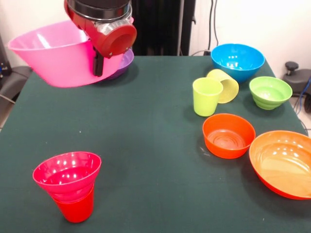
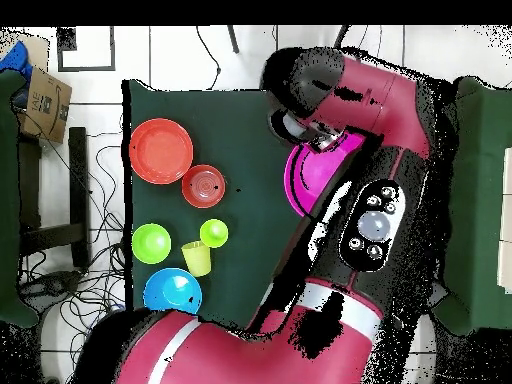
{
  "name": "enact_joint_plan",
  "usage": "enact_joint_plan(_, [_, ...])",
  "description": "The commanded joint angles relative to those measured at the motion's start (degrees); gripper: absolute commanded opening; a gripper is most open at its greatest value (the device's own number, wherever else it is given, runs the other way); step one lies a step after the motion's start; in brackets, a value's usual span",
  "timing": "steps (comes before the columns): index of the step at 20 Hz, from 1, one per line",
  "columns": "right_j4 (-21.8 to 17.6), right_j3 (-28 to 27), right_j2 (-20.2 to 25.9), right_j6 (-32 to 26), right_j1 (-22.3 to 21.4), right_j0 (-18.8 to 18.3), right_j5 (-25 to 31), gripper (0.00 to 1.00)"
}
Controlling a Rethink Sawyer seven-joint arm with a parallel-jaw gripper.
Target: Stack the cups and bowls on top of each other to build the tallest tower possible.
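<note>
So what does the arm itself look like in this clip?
The arm has glossy red shells with black sections between them. From above, one black link carries an oval panel of round grey buttons. In the front view the wrist ends in a black ring with a silver band and a round red cap; the gripper below is black.

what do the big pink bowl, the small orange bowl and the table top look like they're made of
Large pink bowl: apparently thin glossy plastic; light glows through its wall and the rim shines.
Small orange bowl: likely the same hard plastic; bright glints and moulded rings on its floor.
Table top: looks like matte dark green cloth or felt, with no reflections; the exact fabric is unclear.
</note>
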Motion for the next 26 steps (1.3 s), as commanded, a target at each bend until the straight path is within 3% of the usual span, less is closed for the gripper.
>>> enact_joint_plan(1, [0.01, -8.66, 2.78, 8.95, 5.51, -1.82, 6.96, 0.00])
enact_joint_plan(16, [3.79, -20.07, 0.83, 11.57, 11.86, -3.44, 12.00, 0.00])
enact_joint_plan(26, [7.51, -25.84, -1.13, 14.99, 16.37, -3.45, 11.29, 0.00])
